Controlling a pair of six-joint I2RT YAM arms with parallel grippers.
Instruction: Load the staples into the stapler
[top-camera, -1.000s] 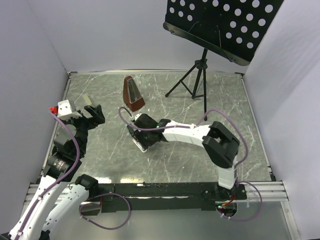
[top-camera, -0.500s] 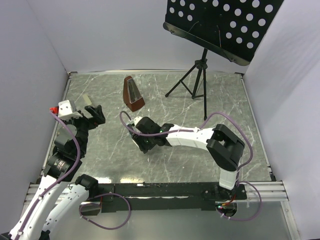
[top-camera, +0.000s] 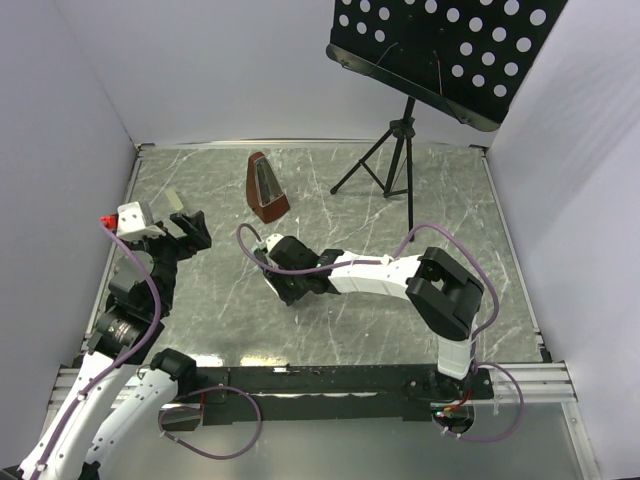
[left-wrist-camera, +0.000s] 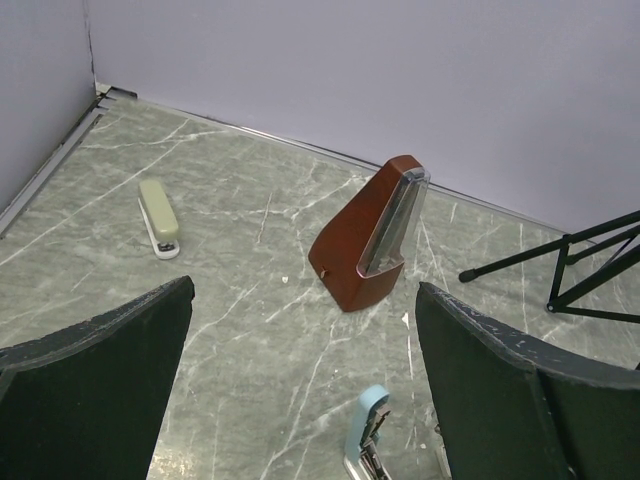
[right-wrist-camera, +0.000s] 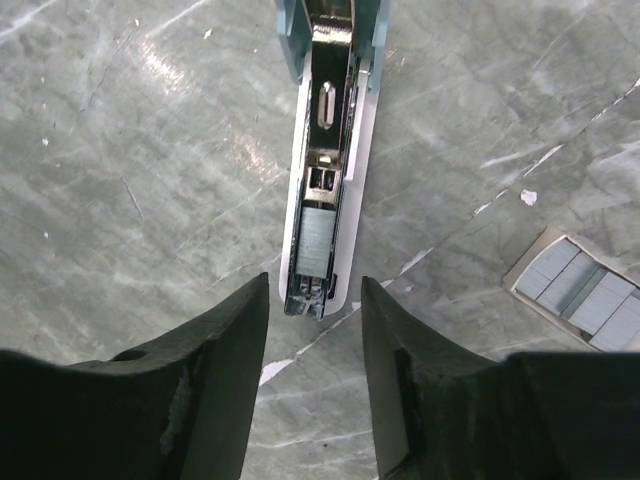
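Holding what looks like staples (right-wrist-camera: 318, 240) in its channel, stapler (right-wrist-camera: 335, 110) lies open, unclosed; right gripper (right-wrist-camera: 313, 295) beside it parted, empty.

Open pale-blue stapler (right-wrist-camera: 331, 110), grey staple strip (right-wrist-camera: 318, 240) in its channel; more staples (right-wrist-camera: 585, 295) in cream box (right-wrist-camera: 517, 281) beside

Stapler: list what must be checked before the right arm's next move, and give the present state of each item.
1. Stapler opened up, inside exposed: ok.
2. Staples lying inside it: ok.
3. Staples fully seated: cannot tell.
4. Right gripper empty, jaws apart, over the stapler's end: ok.
5. Left gripper open, empty, apart from the stapler: ok.
6. Staple box off to the side, not touching the stapler: ok.
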